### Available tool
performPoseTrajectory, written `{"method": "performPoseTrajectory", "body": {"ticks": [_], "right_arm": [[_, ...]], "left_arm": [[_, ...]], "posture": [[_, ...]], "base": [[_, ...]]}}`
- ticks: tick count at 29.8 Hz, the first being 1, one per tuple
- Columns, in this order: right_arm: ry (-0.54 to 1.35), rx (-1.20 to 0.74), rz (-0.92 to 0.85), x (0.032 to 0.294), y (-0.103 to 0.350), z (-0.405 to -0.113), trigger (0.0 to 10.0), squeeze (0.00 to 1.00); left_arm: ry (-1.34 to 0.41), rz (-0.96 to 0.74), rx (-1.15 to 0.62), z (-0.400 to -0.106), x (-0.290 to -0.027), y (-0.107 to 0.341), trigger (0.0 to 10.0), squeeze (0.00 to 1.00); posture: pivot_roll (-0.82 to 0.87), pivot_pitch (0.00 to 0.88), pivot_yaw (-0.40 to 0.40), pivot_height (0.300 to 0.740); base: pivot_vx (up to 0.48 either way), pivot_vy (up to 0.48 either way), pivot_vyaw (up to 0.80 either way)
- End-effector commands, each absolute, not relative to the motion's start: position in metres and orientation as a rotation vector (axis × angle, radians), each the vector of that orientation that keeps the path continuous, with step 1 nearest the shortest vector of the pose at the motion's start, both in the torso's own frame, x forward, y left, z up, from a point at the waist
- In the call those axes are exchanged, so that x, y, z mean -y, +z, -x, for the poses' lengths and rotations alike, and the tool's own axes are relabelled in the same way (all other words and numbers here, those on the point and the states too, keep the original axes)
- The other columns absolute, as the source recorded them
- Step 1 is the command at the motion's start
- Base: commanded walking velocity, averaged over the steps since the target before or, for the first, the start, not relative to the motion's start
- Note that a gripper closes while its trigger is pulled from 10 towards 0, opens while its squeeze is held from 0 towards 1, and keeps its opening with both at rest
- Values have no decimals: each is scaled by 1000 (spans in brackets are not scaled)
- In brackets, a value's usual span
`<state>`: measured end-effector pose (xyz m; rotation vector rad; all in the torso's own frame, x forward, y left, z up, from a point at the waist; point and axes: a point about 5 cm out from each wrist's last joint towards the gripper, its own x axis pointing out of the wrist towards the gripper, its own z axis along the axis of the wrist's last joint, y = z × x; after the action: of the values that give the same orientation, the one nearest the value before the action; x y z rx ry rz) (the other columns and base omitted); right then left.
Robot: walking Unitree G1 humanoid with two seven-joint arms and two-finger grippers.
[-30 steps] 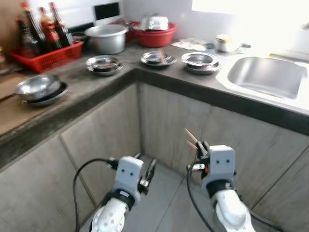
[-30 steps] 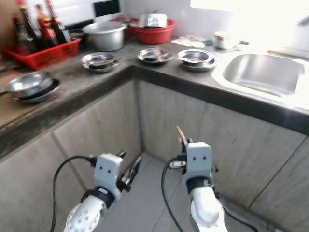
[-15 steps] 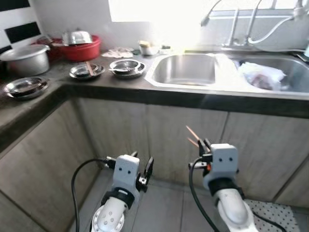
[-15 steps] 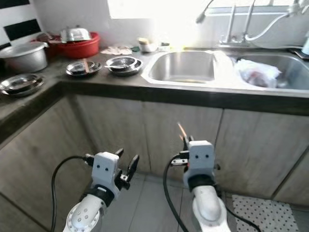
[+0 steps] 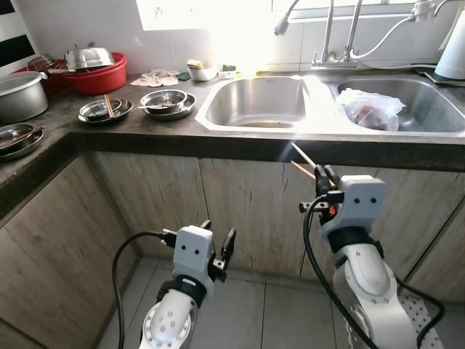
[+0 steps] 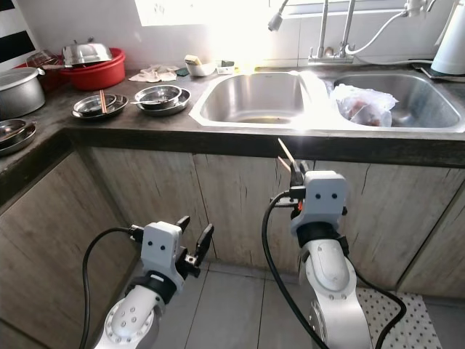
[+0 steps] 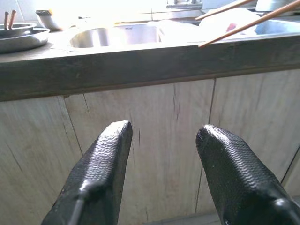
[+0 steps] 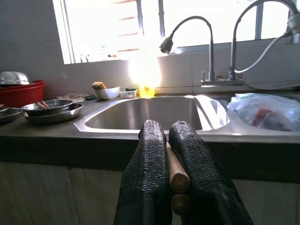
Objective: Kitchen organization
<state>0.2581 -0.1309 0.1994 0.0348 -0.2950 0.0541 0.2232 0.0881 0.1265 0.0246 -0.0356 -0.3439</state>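
Right claw point(image 5: 324, 174) grips chopsticks point(image 5: 304, 161) before the sink point(image 5: 254, 105).

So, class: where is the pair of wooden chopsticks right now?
The wooden chopsticks are clamped in the right gripper, raised before the cabinet below the steel sink.
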Motion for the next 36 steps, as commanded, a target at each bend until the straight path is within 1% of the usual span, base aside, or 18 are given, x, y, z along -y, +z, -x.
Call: {"method": "performPoseTrajectory", "body": {"ticks": [1,8,11,16,23,26,29,33,36], "right_arm": [[100,335,-54,124,211,-259,10000,0],[137,403,-77,123,230,-265,10000,0],[134,474,-82,125,248,-268,10000,0],[138,494,-82,125,254,-270,10000,0],[129,438,-40,128,243,-275,10000,0],[126,421,-21,128,242,-278,10000,0],[126,419,-18,128,242,-278,10000,0],[112,391,47,131,239,-286,10000,0],[109,384,58,132,239,-289,10000,0]], "left_arm": [[-336,-42,60,-224,-91,131,10000,0],[-345,-55,55,-222,-92,129,10000,0],[-341,-51,59,-222,-91,130,10000,0],[-341,-48,62,-223,-90,131,10000,0],[-340,-40,64,-225,-89,132,10000,0],[-320,-11,50,-226,-92,132,10000,0],[-318,-11,51,-226,-92,132,10000,0],[-330,-30,55,-226,-91,132,10000,0],[-334,-33,58,-226,-90,132,10000,0]], "posture": [[60,26,40,740],[65,22,33,740],[66,19,29,740],[65,18,30,740],[67,22,30,740],[64,26,32,740],[64,26,32,740],[62,28,33,740],[63,29,32,740]], "base": [[398,0,0],[401,0,0],[410,0,0],[411,0,0],[412,0,0],[410,0,0],[410,0,0],[411,0,0],[409,0,0]]}}
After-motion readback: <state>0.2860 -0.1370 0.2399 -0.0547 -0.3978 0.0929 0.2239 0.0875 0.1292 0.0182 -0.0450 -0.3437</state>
